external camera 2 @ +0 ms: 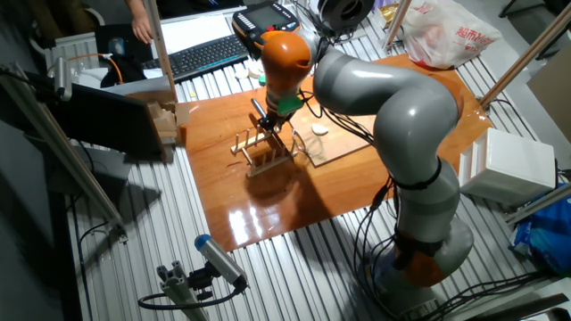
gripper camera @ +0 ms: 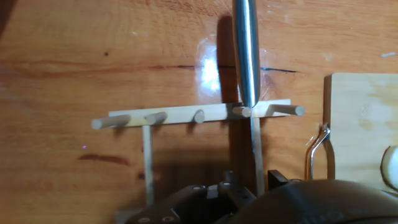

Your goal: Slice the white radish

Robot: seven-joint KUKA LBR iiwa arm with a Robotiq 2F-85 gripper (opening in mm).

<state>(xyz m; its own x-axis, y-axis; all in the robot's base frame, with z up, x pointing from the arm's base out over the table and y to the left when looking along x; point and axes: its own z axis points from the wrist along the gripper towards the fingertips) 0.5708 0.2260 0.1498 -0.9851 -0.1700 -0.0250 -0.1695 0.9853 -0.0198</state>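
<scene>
The white radish (external camera 2: 318, 130) is a small pale oval lying on the light wooden cutting board (external camera 2: 339, 143). In the hand view only its edge (gripper camera: 392, 169) shows at the far right, on the board (gripper camera: 360, 118). A knife with a shiny steel handle (gripper camera: 246, 56) rests in a wooden peg rack (gripper camera: 199, 116), its handle at the top of that view. In the fixed view the rack (external camera 2: 268, 153) stands left of the board. My gripper (external camera 2: 270, 125) hangs just above the rack and holds nothing. Its fingers (gripper camera: 277, 180) show apart at the bottom edge of the hand view.
A bent metal wire (gripper camera: 318, 149) lies at the cutting board's left edge. Wooden blocks (external camera 2: 165, 120) sit at the table's left edge. A keyboard (external camera 2: 201, 55), a teach pendant (external camera 2: 268, 18) and a plastic bag (external camera 2: 446, 36) lie behind the table.
</scene>
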